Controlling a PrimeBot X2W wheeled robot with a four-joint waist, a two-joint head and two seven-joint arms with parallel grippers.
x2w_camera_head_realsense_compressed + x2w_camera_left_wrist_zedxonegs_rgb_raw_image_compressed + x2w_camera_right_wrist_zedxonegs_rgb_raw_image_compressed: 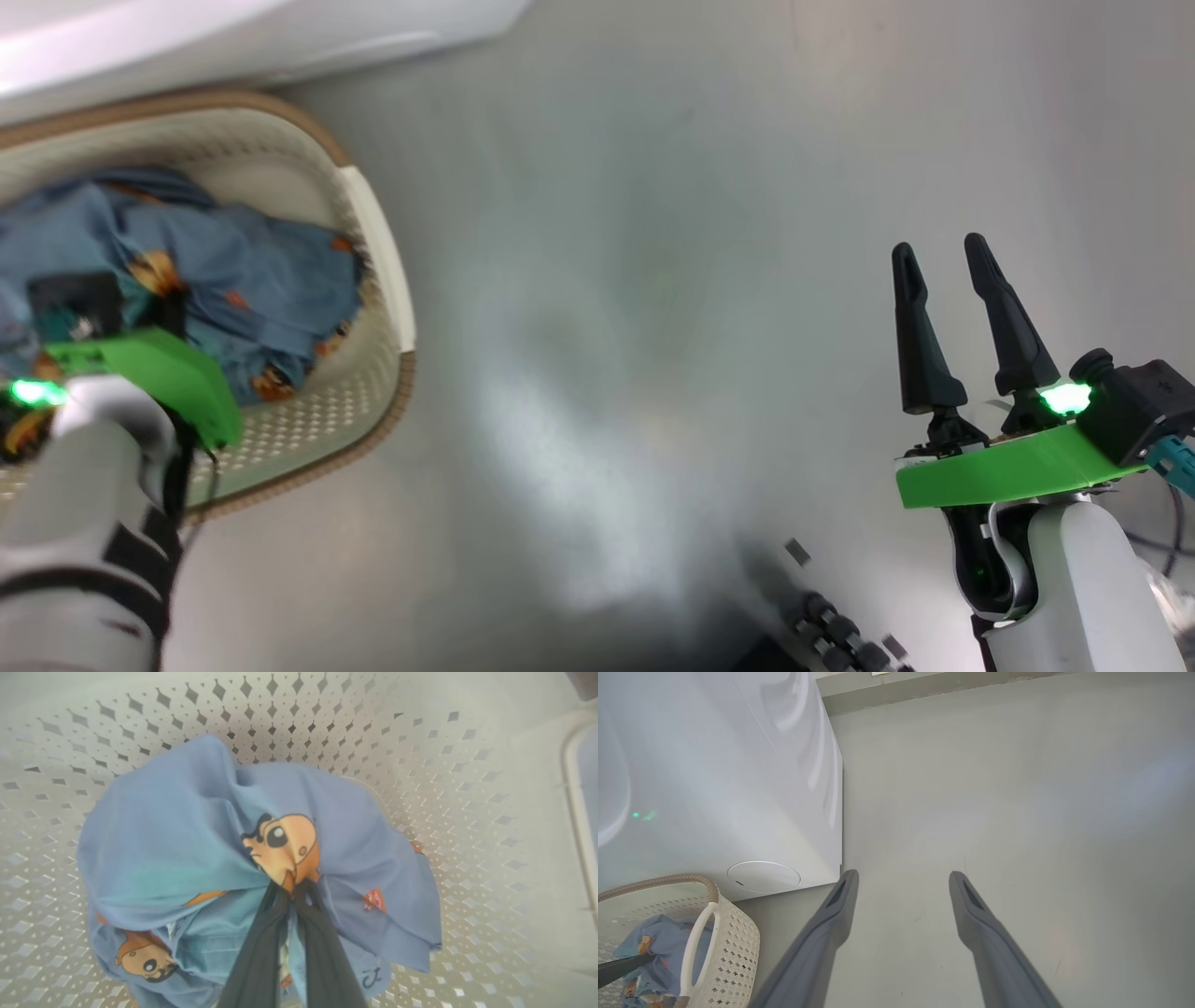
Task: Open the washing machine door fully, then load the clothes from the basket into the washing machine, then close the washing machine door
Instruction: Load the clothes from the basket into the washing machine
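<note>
My left gripper [292,889] is clenched on the clothes [187,835], a bundle of light blue fabric printed with orange-brown cartoon figures. In the left wrist view my two dark fingers rise from 6 o'clock, converge, and pinch a gathered fold just below a printed face. The bundle lies inside the basket [467,812], a small cream-white perforated plastic container with a brown woven-look rim. The basket's walls surround the fabric.

In the head view the basket stands at 9 o'clock on the smooth grey floor [653,280]. It is just beside the big white washing machine [187,37] at 11 o'clock. My pale left forearm [84,523] enters from 8 o'clock.

My right gripper [938,245], at 4 o'clock in the head view, is released. Its fingers stand apart with nothing between them, over bare floor, well apart from the basket.
</note>
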